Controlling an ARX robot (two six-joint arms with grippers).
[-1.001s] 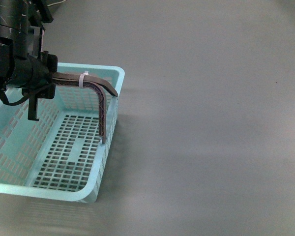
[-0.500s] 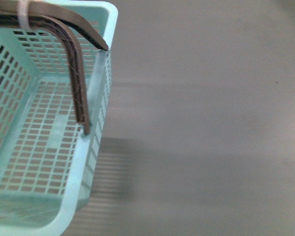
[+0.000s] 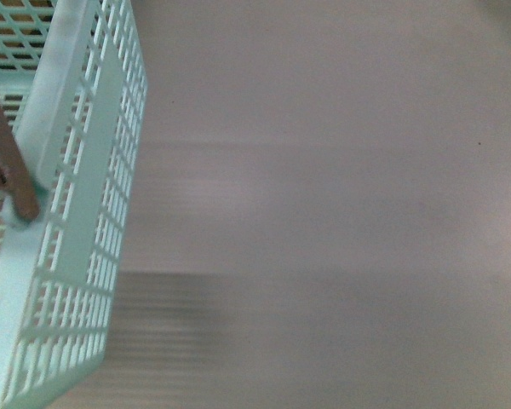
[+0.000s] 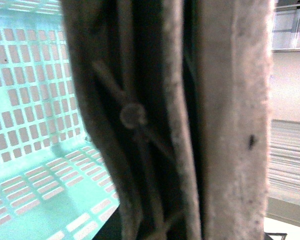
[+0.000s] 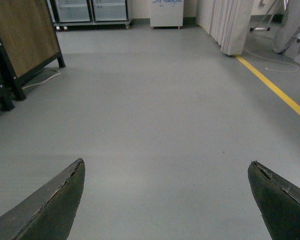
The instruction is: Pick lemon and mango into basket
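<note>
The aqua basket [image 3: 77,213] fills the left edge of the front view, close to the camera and lifted off the grey floor, with one brown handle end [image 3: 8,170] showing. In the left wrist view the brown handle [image 4: 225,120] fills the frame right at the camera, and the basket's slotted wall and floor [image 4: 35,100] show behind it; my left gripper is shut on that handle, its fingers hidden. My right gripper [image 5: 167,172] is open and empty over bare floor. The lemon and the mango are out of view.
In the right wrist view a wooden board on a black stand [image 5: 20,45] stands to one side, a yellow floor line [image 5: 285,97] runs along the other, and glass cabinets [image 5: 90,10] and a curtain [image 5: 230,22] stand far off.
The basket has risen and come much closer to the front camera, sliding to the frame's left. The left arm has left the front view.
</note>
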